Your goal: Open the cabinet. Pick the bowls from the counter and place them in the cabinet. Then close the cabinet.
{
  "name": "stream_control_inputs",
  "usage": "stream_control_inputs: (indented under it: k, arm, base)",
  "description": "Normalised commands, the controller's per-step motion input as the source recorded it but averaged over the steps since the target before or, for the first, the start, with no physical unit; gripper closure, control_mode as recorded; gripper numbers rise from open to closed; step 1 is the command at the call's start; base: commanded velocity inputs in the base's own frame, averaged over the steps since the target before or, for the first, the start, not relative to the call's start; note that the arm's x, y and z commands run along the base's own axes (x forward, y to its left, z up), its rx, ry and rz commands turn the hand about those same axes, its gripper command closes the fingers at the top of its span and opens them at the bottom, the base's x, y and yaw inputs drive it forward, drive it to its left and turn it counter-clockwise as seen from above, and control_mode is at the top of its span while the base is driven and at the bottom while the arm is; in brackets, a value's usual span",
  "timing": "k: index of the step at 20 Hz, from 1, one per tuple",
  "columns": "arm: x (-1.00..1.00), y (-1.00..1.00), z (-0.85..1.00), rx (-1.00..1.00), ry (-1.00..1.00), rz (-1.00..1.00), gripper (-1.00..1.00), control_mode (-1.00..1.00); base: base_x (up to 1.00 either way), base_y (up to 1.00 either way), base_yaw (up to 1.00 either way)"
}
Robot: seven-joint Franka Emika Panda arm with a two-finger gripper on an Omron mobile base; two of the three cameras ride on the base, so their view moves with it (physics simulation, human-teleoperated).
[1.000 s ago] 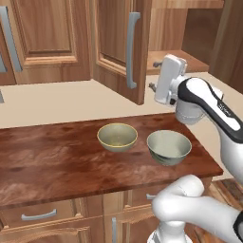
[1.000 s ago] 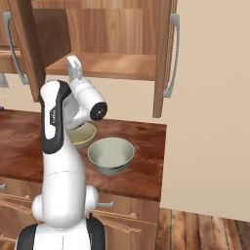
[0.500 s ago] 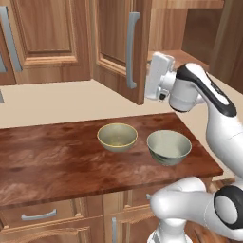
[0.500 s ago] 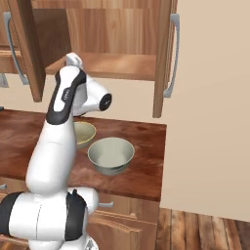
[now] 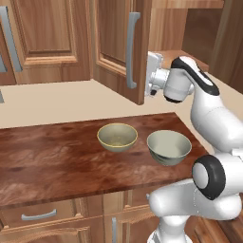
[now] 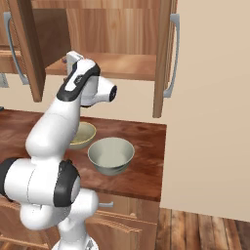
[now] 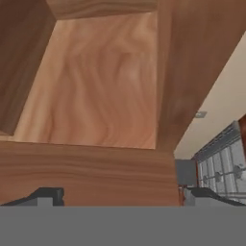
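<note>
The cabinet (image 6: 112, 34) stood open, both doors swung outward and its wooden shelf (image 6: 119, 66) bare. The claw (image 5: 153, 76) was raised beside the edge of the left door (image 5: 118, 47), its jaws spread wide with nothing between them; in the hand view the two finger tips (image 7: 45, 197) sat far apart and pointed into the wooden interior. Both bowls remained on the bench (image 5: 52, 161): the beige-olive bowl (image 5: 117, 137) with the yellowish rim and, just beside it toward the bench's right end, the grey-green bowl (image 5: 168, 147). Opening looked unfinished and the first pick not yet begun. The main risks seemed to lie in the descent: the hand was close to the door edge, so a careless swing could knock the door and shift it. The bowls sat near each other, so a wide claw lowered over one rim might nudge its neighbour, and the grey-green bowl lay close enough to the bench's end to be pushed off.
</note>
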Motion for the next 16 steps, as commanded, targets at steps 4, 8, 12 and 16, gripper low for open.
stream_control_inputs:
  k: [4,8,12,16]
  arm:
    - [0.0,0.56,0.0,0.0,0.0,0.19,-1.0,-1.0]
    - [0.0,0.67,0.01,0.0,0.0,0.17,-1.0,-1.0]
    - [-0.04,0.78,0.07,0.0,0.0,0.16,-1.0,-1.0]
    - [-0.17,1.0,0.12,0.0,0.0,0.11,-1.0,-1.0]
  base:
    - [0.0,0.0,0.0]
    - [0.0,0.0,0.0]
    - [0.0,0.0,0.0]
    - [0.0,0.0,0.0]
